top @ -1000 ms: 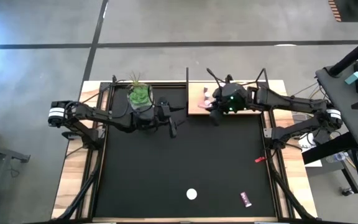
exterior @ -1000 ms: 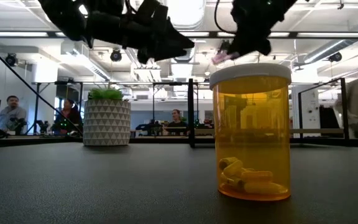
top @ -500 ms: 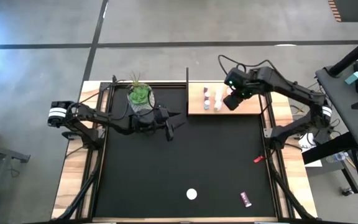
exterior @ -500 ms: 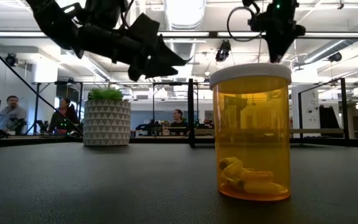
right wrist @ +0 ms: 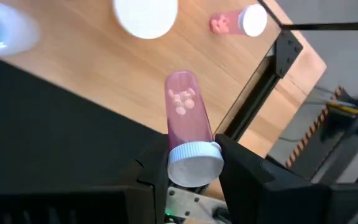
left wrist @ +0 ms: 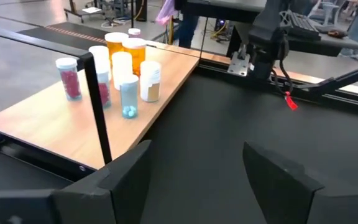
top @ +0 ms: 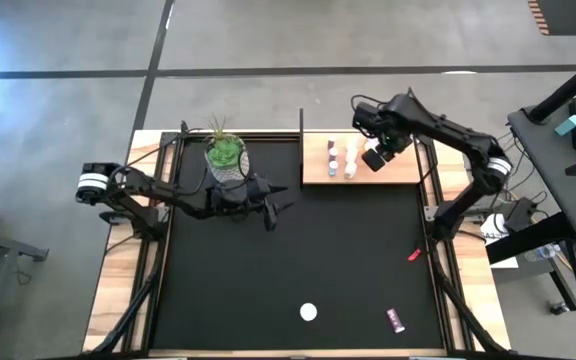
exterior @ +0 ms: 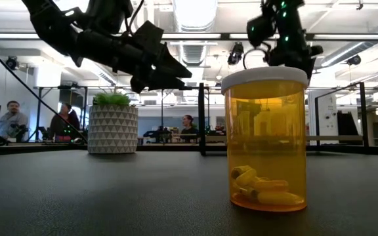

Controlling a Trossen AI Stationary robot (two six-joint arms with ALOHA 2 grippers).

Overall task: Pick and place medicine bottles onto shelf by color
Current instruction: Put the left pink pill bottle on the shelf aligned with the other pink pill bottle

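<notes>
My right gripper (right wrist: 191, 177) is above the right part of the light-wood shelf (top: 364, 175), shut on a pink medicine bottle (right wrist: 184, 109) with a white cap. Several small bottles (left wrist: 114, 68) stand on the shelf's left half, and a pink one (right wrist: 238, 22) stands on the board. A large-looking orange bottle (exterior: 266, 137) stands on the black mat near the front edge, its white cap (top: 309, 312) showing from above. My left gripper (left wrist: 197, 180) hovers open over the mat beside the plant pot (top: 226, 155), touching nothing. My right gripper pinches the pink bottle at its white cap end (right wrist: 194, 163) between its two fingers (right wrist: 157, 168). The fingers point steeply down and lie along the bottle. The bottle sticks out past the fingertips, bottom end down, clear of the shelf board.
A magenta bottle (top: 396, 320) lies near the mat's front right corner, and a small red thing (top: 417, 256) lies at the mat's right edge. Thin black posts (left wrist: 97, 106) stand at the shelf's ends. People sit beyond the table's far side.
My right gripper has swung from over the shelf's middle toward its right end and tipped from nearly level to pointing steeply down, the pink bottle still in it. My left gripper has sunk a little over the mat, staying open.
</notes>
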